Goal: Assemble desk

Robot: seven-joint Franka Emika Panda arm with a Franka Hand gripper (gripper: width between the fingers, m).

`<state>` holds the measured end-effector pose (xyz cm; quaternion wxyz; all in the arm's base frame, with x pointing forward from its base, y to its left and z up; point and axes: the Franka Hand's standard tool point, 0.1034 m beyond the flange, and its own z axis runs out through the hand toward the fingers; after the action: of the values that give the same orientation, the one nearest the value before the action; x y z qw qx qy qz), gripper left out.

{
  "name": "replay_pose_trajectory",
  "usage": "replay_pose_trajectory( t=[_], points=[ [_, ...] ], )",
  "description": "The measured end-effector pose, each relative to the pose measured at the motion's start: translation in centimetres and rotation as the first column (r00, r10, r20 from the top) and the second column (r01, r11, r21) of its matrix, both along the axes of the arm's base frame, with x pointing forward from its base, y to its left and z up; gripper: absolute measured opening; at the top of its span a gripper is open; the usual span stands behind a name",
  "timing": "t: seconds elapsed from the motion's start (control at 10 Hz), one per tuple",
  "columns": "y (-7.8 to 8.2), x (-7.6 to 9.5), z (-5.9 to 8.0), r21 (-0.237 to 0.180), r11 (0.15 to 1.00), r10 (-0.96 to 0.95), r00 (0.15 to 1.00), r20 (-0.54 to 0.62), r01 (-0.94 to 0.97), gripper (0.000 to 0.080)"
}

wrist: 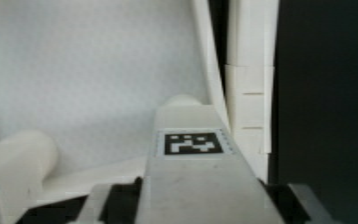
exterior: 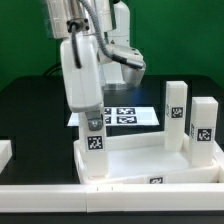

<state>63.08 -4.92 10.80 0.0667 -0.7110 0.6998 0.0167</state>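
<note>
The white rimmed tabletop (exterior: pixel 150 160) lies at the front of the black table. Two white legs with tags (exterior: pixel 176 108) (exterior: pixel 203 128) stand upright at its corners on the exterior view's right. My gripper (exterior: pixel 92 112) is shut on a third leg (exterior: pixel 95 150), held upright with its foot at the tabletop's corner on the exterior view's left; I cannot tell whether it is seated. In the wrist view the gripper (wrist: pixel 202 200) clamps this tagged leg (wrist: pixel 194 143) between dark fingers (wrist: pixel 114 200), with the tabletop's inner surface (wrist: pixel 87 80) and rim (wrist: pixel 247 70) beyond.
The marker board (exterior: pixel 125 116) lies behind the tabletop. A white border rail (exterior: pixel 110 192) runs along the front, and another piece of rail (exterior: pixel 5 150) sits at the exterior view's left. A rounded white shape (wrist: pixel 25 160) shows beside the held leg in the wrist view.
</note>
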Motion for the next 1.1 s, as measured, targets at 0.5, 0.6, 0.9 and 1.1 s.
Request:
replay_pose_trajectory(
  t=[0.5,0.6,0.9,1.1],
  points=[
    [1.0,0.1,0.2,-0.084,0.759,0.649,0.759,0.038,-0.645,0.0642],
    [0.7,0.0,0.2,-0.092,0.722,0.69,0.723,0.035,-0.686,0.0642],
    [0.4,0.1,0.2,-0.15,0.342,0.938,0.346,0.0,-0.928,0.0649],
    [0.3,0.1,0.1,-0.149,0.295,0.954,0.299,-0.001,-0.944,0.0649]
  ],
)
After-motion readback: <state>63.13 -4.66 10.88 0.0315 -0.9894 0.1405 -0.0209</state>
